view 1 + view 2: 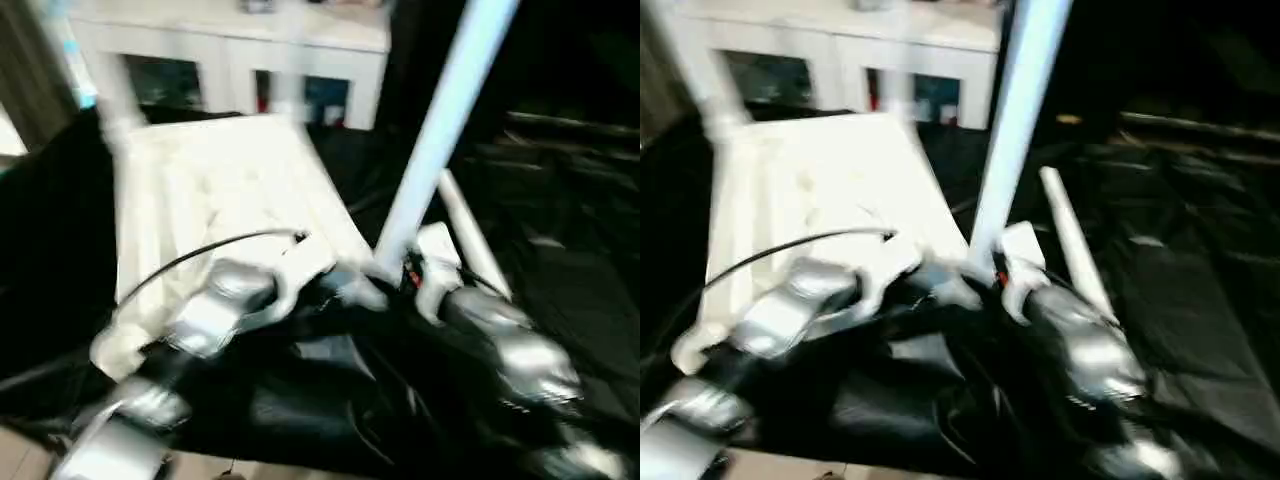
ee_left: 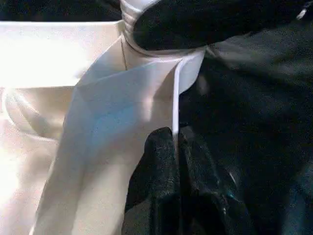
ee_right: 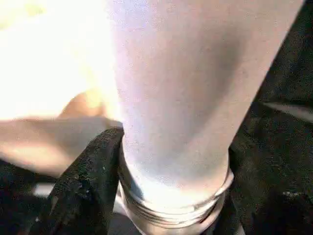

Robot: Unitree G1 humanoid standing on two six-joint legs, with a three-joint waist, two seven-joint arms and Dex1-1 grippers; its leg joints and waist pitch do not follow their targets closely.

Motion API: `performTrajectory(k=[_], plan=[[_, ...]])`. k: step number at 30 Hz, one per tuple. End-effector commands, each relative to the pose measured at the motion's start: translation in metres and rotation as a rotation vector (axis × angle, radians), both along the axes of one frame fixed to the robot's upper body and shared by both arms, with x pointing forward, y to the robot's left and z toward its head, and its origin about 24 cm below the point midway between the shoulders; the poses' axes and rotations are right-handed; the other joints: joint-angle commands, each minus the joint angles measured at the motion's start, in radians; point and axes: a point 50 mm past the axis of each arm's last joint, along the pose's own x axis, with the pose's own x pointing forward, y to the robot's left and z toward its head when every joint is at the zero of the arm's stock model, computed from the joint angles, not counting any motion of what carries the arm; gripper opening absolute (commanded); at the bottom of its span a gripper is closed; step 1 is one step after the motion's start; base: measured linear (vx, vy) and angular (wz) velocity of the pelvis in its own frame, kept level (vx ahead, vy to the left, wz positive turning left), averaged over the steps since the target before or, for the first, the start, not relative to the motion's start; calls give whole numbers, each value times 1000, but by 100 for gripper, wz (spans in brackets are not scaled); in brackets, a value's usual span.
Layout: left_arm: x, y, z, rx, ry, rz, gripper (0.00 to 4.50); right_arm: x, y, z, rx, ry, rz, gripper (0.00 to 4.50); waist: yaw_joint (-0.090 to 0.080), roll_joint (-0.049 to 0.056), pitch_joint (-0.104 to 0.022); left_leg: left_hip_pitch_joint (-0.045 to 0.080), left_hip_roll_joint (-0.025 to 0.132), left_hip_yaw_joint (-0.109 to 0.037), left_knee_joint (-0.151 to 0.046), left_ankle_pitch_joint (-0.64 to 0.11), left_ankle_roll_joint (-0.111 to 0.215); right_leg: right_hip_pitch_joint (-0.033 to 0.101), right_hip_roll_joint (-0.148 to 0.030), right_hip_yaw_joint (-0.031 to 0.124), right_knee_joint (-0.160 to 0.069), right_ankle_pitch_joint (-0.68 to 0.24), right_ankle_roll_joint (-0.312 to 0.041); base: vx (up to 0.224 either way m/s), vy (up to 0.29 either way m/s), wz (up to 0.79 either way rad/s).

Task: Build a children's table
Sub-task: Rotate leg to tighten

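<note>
While the left tool [image 2: 177,147] pinches the tabletop [image 1: 215,185] rim, the right tool [image 3: 166,196] grasps the upright leg [image 1: 440,130] at the near-right corner socket [image 2: 161,51].

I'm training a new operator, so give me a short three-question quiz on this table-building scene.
1. True or false: the loose leg lies on the white tabletop.
2. Which part of the upright leg does the right gripper grip? A: top end. B: threaded base. C: middle.
3. What does the left gripper pinch?
Key: 1 false, it lies on the black sheeting. 2 B. 3 a thin wall of the tabletop.
</note>
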Motion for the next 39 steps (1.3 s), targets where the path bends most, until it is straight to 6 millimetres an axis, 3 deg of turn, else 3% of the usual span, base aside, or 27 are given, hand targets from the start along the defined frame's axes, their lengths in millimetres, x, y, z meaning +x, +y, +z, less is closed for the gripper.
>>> performTrajectory(k=[1, 2, 3, 4, 7, 8, 9, 10, 12, 17, 22, 24, 28, 31, 35, 39], plan=[[15, -4, 7, 20, -78, 171, 0, 4, 15, -27, 13, 153, -135, 273, -3, 12, -63, -5, -12, 8, -66, -214, -24, 55, -46, 36, -81, -266, -150, 0, 0, 0], [15, -4, 7, 20, -78, 171, 0, 4, 15, -27, 13, 153, -135, 273, -5, 11, -64, -3, -15, 7, -65, -221, -29, 57, -44, 34, -82, -280, -147, 0, 0, 0], [16, -8, 6, 19, -80, 185, 0, 6, 21, -27, 27, 163, -146, 308, -3, 11, -65, 0, -14, 9, -65, -223, -25, 56, -43, 35, -83, -277, -147, 0, 0, 0], [16, -18, 5, 12, -85, 196, 0, 9, 32, -25, 36, 151, -120, 343, -2, 5, -65, -6, -13, 9, -65, -209, -17, 59, -44, 35, -79, -249, -149, 0, 0, 0], [16, -23, 5, 4, -89, 198, 0, 11, 38, -23, 37, 139, -97, 345, -1, 7, -67, -8, -14, 9, -63, -187, 0, 62, -42, 35, -75, -181, -160, 0, 0, 0], [16, -24, 6, 2, -90, 196, 0, 12, 39, -22, 36, 136, -93, 371, 0, 7, -69, -9, -13, 9, -64, -176, 4, 64, -43, 34, -73, -163, -164, 0, 0, 0], [16, -23, 6, 1, -93, 190, 0, 12, 40, -21, 35, 132, -87, 371, -1, 7, -69, -9, -13, 9, -63, -174, 6, 64, -43, 34, -73, -158, -168, 0, 0, 0], [16, -22, 6, -1, -97, 181, 0, 13, 40, -20, 29, 123, -79, 386, 1, 0, -69, -8, -13, 10, -63, -168, 13, 65, -43, 34, -71, -154, -170, 0, 0, 0], [16, -21, 7, -5, -106, 157, 0, 15, 39, -18, 22, 107, -67, 390, 0, 2, -67, -8, -12, 11, -63, -173, 18, 63, -44, 34, -74, -171, -171, 0, 0, 0], [13, -12, 7, -1, -112, 89, 0, 17, 23, -7, -6, 35, -6, 390, -2, 5, -65, -8, -12, 11, -64, -190, 19, 62, -45, 35, -79, -207, -164, 0, 0, 0], [7, -3, 8, -18, -101, -4, 0, 12, 3, 2, -45, -10, 80, 390, 7, 7, -68, -7, -7, 11, -63, -153, 31, 65, -45, 36, -69, -131, -186, 0, 0, 0], [2, 3, 7, -30, -93, -87, 0, 4, -9, 7, -100, -28, 191, 390, 14, 6, -68, -7, -9, 12, -61, -146, 40, 69, -43, 36, -69, -109, -190, 0, 0, 0], [-8, 8, 9, -62, -74, -219, 0, -8, -23, 11, -178, -41, 337, 390, 18, 7, -63, -6, -7, 14, -64, -178, 39, 65, -45, 36, -75, -170, -184, 0, 0, 0], [-17, 12, 10, -64, -53, -312, 0, -15, -30, 18, -181, -57, 401, 390, 21, 10, -62, -5, -4, 12, -66, -196, 32, 62, -47, 37, -77, -202, -177, 0, 0, 0], [-22, 15, 10, -63, -41, -364, 0, -20, -35, 24, -169, -63, 442, 390, 27, 11, -63, -2, -2, 14, -65, -187, 34, 58, -44, 39, -70, -150, -196, 0, 0, 0], [-32, 16, 13, -80, -24, -462, 0, -32, -34, 25, -171, -49, 571, 390, 31, 10, -63, -3, -1, 13, -65, -186, 37, 61, -46, 38, -70, -155, -193, 0, 0, 0]])
